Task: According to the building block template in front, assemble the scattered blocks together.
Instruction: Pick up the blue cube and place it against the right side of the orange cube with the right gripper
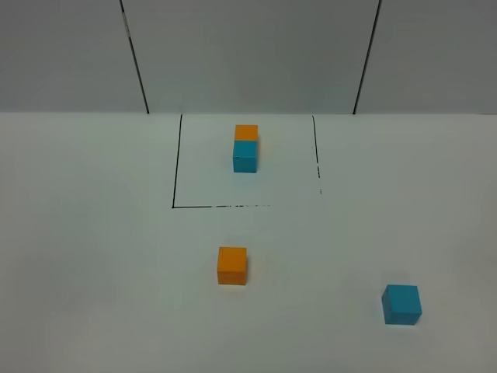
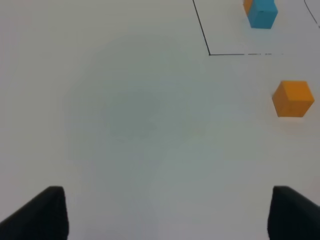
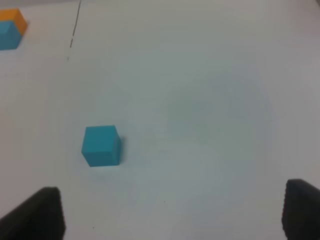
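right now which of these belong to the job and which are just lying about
Job:
- outlined template pair
- loose orange cube
- loose cyan cube

Lying about:
- none seen; the rest is just table and wall

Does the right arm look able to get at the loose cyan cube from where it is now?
Probably yes: the loose cyan cube sits alone on the bare table, just ahead of the right gripper, whose jaws stand open, with nothing in between.

Template pair (image 1: 245, 148): on the surface (image 1: 93, 256), inside the drawn outline (image 1: 176, 163), one cube directly behind the other, touching.
Central loose block (image 1: 232, 265): outside the outline, at 6 o'clock from the pair.
Outer loose block (image 1: 401, 304): at 4 o'clock from the central one, well apart.
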Available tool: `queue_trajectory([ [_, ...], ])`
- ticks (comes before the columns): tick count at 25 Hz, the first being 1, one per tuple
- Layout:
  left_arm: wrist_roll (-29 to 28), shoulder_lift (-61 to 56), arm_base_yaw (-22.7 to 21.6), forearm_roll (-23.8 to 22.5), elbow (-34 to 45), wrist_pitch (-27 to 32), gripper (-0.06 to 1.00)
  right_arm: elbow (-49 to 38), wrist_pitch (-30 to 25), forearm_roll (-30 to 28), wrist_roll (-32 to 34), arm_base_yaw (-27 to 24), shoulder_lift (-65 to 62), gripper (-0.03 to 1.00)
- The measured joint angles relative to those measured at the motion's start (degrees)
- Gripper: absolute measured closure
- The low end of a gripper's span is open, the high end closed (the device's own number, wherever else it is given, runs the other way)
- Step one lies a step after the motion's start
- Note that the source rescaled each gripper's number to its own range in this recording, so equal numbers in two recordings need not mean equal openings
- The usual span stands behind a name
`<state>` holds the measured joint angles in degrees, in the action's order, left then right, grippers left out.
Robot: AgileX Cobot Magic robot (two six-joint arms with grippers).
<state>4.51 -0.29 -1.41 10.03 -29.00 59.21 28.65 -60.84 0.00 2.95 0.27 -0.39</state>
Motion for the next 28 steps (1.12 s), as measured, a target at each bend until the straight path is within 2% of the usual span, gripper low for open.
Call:
queue_trajectory([
  [3,0.0,0.0,0.0,0.0,0.0,0.0,0.36,0.0,0.0,-0.3,0.0,0.0,0.0,0.23],
  [7,0.0,0.0,0.0,0.0,0.0,0.0,0.38,0.0,0.0,-0.3,0.0,0.0,0.0,0.23],
  [28,0.0,0.0,0.0,0.0,0.0,0.0,0.38,0.0,0.0,-0.3,0.0,0.0,0.0,0.23],
])
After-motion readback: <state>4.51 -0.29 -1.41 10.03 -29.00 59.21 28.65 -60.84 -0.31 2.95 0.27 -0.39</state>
